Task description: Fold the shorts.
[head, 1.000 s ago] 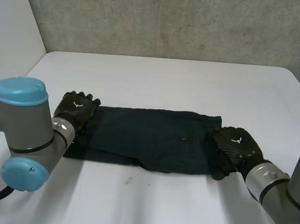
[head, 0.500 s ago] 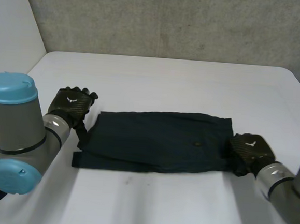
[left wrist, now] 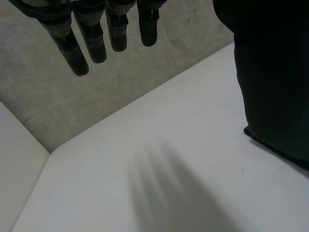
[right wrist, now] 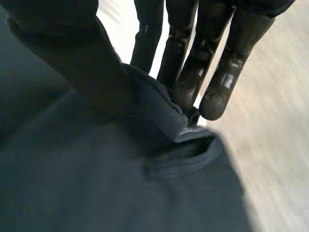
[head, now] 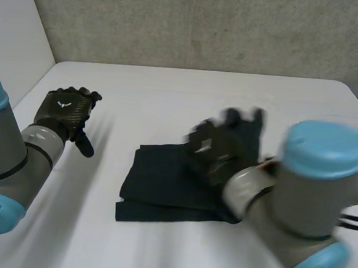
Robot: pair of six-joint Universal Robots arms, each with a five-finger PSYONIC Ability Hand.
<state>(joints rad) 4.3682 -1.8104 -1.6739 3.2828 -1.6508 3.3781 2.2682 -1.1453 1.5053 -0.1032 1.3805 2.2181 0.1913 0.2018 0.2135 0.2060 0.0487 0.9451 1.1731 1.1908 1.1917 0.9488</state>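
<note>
Dark navy shorts (head: 156, 185) lie on the white table (head: 169, 96), their right end lifted and carried over the middle. My right hand (head: 218, 148) hovers above them, with that end pinched between thumb and straight fingers (right wrist: 190, 63); the gripped cloth (right wrist: 159, 113) bunches at the fingertips. My left hand (head: 66, 114) is raised to the left of the shorts, clear of them, its fingers (left wrist: 96, 41) straight and holding nothing. In the left wrist view the shorts (left wrist: 275, 82) lie off to the side of that hand.
A grey concrete wall (head: 206, 24) runs along the table's far edge. Bare white tabletop (left wrist: 145, 183) stretches under and around my left hand. My right arm (head: 311, 194) reaches across the near right of the table.
My right hand has shut on the shorts' right end and swung it up and leftward over the middle. My left hand has drawn back off the left end, and the shorts now lie shorter.
</note>
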